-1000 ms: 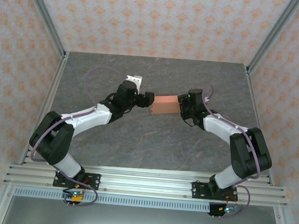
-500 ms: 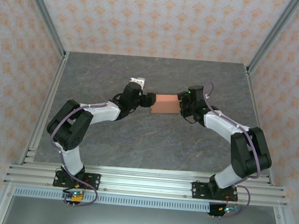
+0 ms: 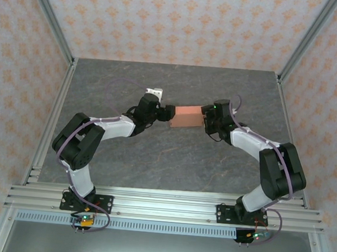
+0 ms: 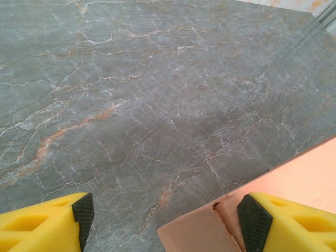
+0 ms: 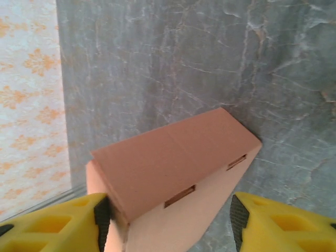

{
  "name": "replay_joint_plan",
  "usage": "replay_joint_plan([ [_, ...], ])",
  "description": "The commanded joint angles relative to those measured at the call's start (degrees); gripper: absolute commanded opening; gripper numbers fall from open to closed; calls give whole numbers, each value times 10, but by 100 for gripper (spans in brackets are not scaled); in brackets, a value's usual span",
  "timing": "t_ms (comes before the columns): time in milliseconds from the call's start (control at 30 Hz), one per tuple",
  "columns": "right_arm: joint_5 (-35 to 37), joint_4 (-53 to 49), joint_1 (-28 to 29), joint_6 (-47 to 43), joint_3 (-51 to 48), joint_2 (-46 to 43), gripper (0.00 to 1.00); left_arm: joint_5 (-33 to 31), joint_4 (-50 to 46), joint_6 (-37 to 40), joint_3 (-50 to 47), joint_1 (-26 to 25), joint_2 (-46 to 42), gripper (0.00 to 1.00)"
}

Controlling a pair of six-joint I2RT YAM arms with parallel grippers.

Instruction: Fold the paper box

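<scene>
Showing the left gripper (image 3: pixel 168 112) gaping wide, one pad (image 4: pixel 252 226) just beside a torn corner of the paper box (image 3: pixel 187 116), lying closed on the grey table (image 3: pixel 171 161); then the right gripper (image 3: pixel 205 120) straddling its other end, jaws loosely parted; patterned walls (image 3: pixel 177 20) enclosing.

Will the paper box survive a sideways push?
The paper box looks light, thin hollow card, so it should slide on the smooth table. Probably dents easily; a corner seam gapes. Flat sides: unlikely to roll.

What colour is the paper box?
The box is plain salmon-orange, clearest in the right wrist view.
</scene>
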Motion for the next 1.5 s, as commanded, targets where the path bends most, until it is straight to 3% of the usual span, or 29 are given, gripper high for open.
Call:
replay_joint_plan([
  [0, 10, -26, -5, 14, -22, 10, 63, -13, -64, 13, -25, -1, 0, 76],
  [233, 40, -122, -7, -3, 44, -51, 70, -6, -34, 21, -39, -3, -8, 76],
  [533, 70, -186, -25, -10, 79, -101, 72, 24, 35, 111, -97, -23, -32, 77],
  [867, 121, -240, -38, -59, 61, -141, 73, -23, 42, 146, -168, -37, -171, 79],
  [967, 131, -248, -38, -102, 62, -142, 74, -44, 39, 148, -187, -37, -217, 80],
  [1167, 149, -270, -38, -287, 89, -118, 79, -98, -38, 116, -171, -26, -276, 82],
  [1300, 83, -266, -38, -414, 110, -61, 80, -139, -91, 68, -161, -3, -273, 83],
  [1467, 24, -253, -38, -488, 121, 4, 80, -162, -106, 20, -170, 24, -277, 85],
])
